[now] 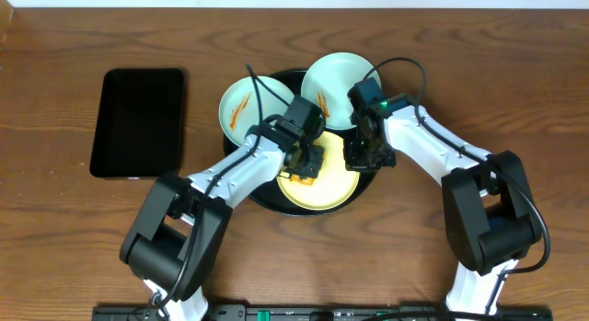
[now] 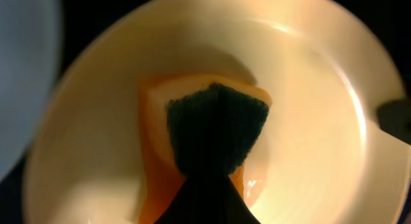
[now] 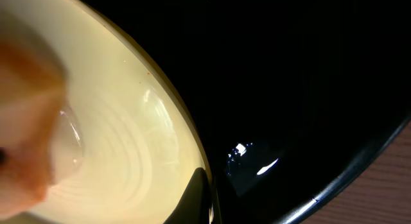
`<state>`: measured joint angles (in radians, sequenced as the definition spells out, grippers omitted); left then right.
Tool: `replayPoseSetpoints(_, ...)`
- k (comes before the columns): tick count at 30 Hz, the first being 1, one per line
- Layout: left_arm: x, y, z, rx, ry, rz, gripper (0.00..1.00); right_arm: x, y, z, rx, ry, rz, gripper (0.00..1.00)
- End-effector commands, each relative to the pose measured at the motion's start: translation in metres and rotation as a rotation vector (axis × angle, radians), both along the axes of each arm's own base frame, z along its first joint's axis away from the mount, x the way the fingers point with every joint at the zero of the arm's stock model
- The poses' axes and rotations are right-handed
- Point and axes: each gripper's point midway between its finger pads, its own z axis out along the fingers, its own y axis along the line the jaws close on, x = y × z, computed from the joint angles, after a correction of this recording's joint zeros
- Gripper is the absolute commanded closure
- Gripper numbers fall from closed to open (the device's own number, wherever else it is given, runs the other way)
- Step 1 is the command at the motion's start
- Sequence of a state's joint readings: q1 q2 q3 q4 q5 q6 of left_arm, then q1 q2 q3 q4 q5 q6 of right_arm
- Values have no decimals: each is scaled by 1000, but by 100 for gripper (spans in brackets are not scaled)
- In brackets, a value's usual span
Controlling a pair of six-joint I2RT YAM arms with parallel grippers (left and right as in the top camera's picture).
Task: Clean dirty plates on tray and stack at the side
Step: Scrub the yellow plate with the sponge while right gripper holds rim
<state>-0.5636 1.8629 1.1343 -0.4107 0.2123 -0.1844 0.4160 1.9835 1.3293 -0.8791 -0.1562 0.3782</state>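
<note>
Glossy round black tray (image 1: 287, 75) mid-table. Mint plate (image 1: 241, 108) and second mint plate (image 1: 338, 73), both orange-streaked, at its far rim; smooth yellow plate (image 1: 322, 194) at its near rim. Left gripper (image 1: 308, 165) clamped on orange sponge (image 2: 212, 124), coarse dark-green pad, sitting on yellow plate. Right gripper (image 1: 359, 155) pinched tight on that plate's rim.

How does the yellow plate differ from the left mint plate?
The yellow plate is pale yellow, the mint plate blue-green. The mint plate lies uncovered, showing orange-brown streaks; the yellow plate has a sponge held on it by the left claw. The yellow plate lies on the near side of the tray, the mint plate on its far left. Both are small, round, shallow.
</note>
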Motion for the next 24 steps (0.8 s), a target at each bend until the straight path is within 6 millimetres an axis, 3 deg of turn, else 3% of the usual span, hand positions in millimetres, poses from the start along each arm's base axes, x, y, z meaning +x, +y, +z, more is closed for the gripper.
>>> replayPoseSetpoints(1,-13,3,-14,38,20,-61,93,0,-7,-4,-28,0,6,99)
replayPoseSetpoints(4,-5,29,-18,142,0,5,93,0,-7,-4,-28,0,6,99)
replayPoseSetpoints(7,5,71,-20,293,-23,154,93,0,-7,-4,-28,0,6,99)
replayPoseSetpoints(9,8,86,-19,345,-31,206,93,0,-7,-4,-27,-1,6,99)
replayPoseSetpoints(11,6,88,-20,338,-14,224,93,1,-7,-4,-26,-3,6,99)
replayPoseSetpoints(17,-24,57,-23,232,107,172,93,1,-6,-4,-25,-7,13,99)
replayPoseSetpoints(24,-43,-18,-13,-41,164,25,93,1,-6,-4,-25,-7,13,99)
